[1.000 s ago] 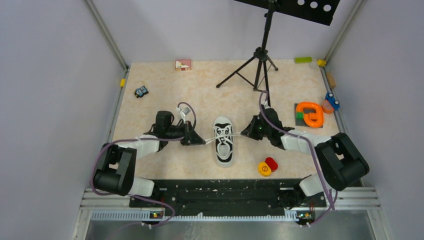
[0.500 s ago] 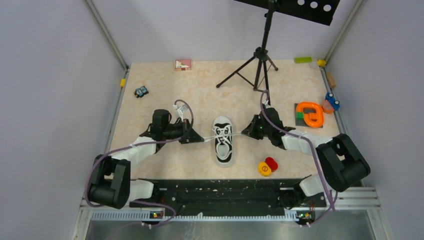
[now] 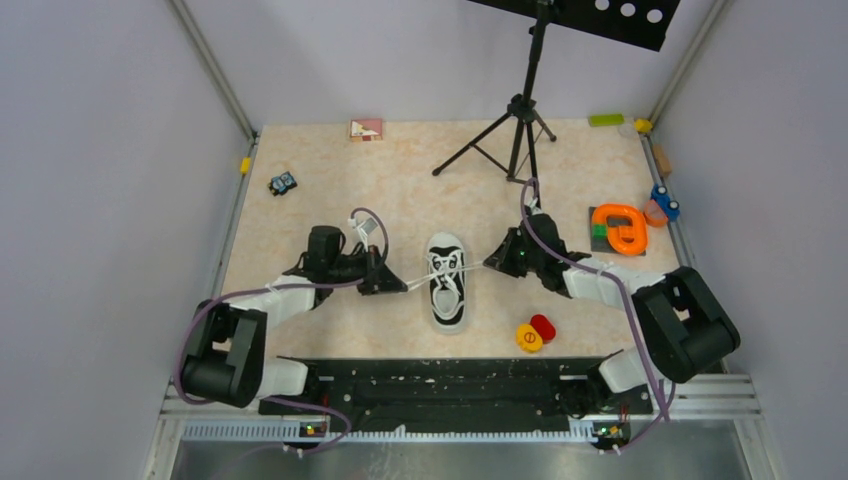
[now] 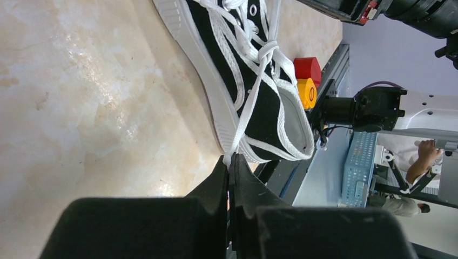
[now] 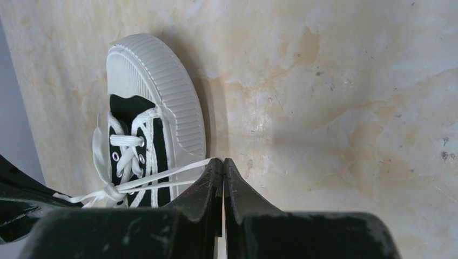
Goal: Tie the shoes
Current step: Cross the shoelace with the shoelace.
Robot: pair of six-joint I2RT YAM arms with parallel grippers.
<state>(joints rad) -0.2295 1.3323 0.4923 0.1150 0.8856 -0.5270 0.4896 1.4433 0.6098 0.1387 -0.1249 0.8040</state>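
Note:
The black shoe (image 3: 448,290) with white toe cap lies mid-table, toe pointing away from the arms. Its white laces meet in a knot (image 3: 446,268) over the tongue. My left gripper (image 3: 402,284) is shut on a lace pulled taut to the shoe's left; in the left wrist view the lace (image 4: 254,97) runs from the knot (image 4: 267,49) into the gripper (image 4: 231,161). My right gripper (image 3: 488,263) is shut on a lace loop on the shoe's right; in the right wrist view two strands (image 5: 167,177) reach the gripper (image 5: 222,161) beside the shoe (image 5: 162,97).
A black tripod (image 3: 520,120) stands behind the shoe. Red and yellow buttons (image 3: 535,333) lie near the front right. An orange ring toy (image 3: 620,228) sits at the right edge, a toy car (image 3: 283,183) at the back left, and a pink block (image 3: 365,129) at the far edge.
The left arm shifted slightly away from the base and came back, still holding its lace taut. The right gripper and the shoe have barely moved.

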